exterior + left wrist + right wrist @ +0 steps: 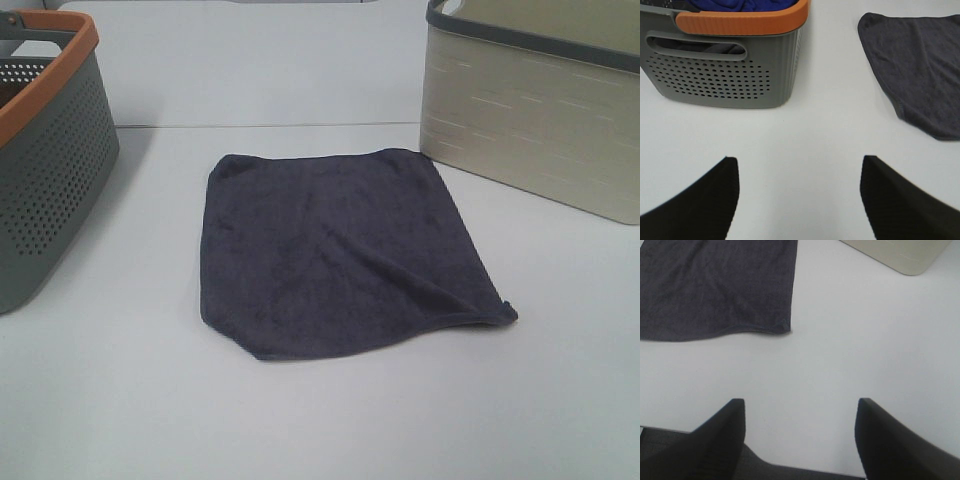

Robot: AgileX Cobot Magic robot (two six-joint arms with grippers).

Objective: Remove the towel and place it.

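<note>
The towel (340,250) is a dark charcoal-purple cloth lying flat in the middle of the white table, with a slight fold near its front right corner. The left wrist view shows part of the towel (920,70), well away from my left gripper (800,172). That gripper is open above bare table with nothing between its fingers. The right wrist view shows the towel's hemmed corner (720,287), apart from my right gripper (800,412), which is open and empty near the table's front edge. Neither gripper appears in the exterior high view.
A grey perforated basket (40,160) with an orange rim stands at the left; blue cloth lies inside it (755,5). A beige basket (540,110) with a dark rim stands at the back right, touching the towel's far corner.
</note>
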